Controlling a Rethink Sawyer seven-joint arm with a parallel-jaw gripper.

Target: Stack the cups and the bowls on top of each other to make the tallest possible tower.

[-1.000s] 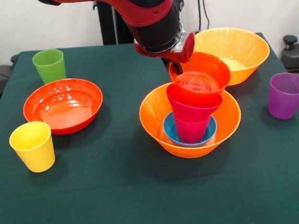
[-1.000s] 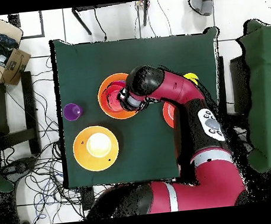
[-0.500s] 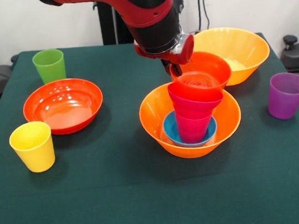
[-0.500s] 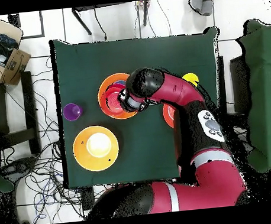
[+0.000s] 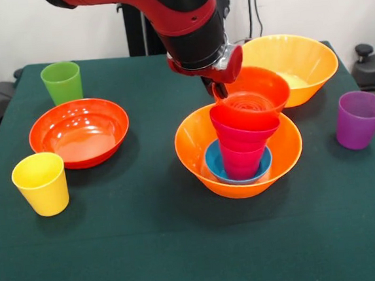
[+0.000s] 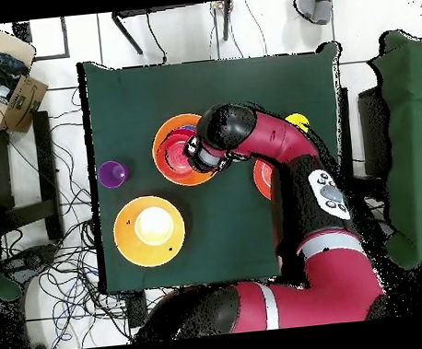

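Note:
The tower stands mid-table in a large orange bowl. Inside it are a small blue bowl, a crimson-pink cup and a magenta bowl. A small red-orange bowl rests tilted on top. My gripper is shut on that bowl's left rim, below the red arm. Loose cups stand around: green, yellow and purple. A wide shallow red-orange bowl sits at the left.
A second large orange bowl stands just behind the tower, close to the gripper. The green table ends near the purple cup on the right and the yellow cup on the left. In the overhead view the arm hides most of the shallow bowl.
Hardly anything has moved. The gripper and the small red-orange bowl shifted very slightly over the stack, and the stack beneath settled a touch.

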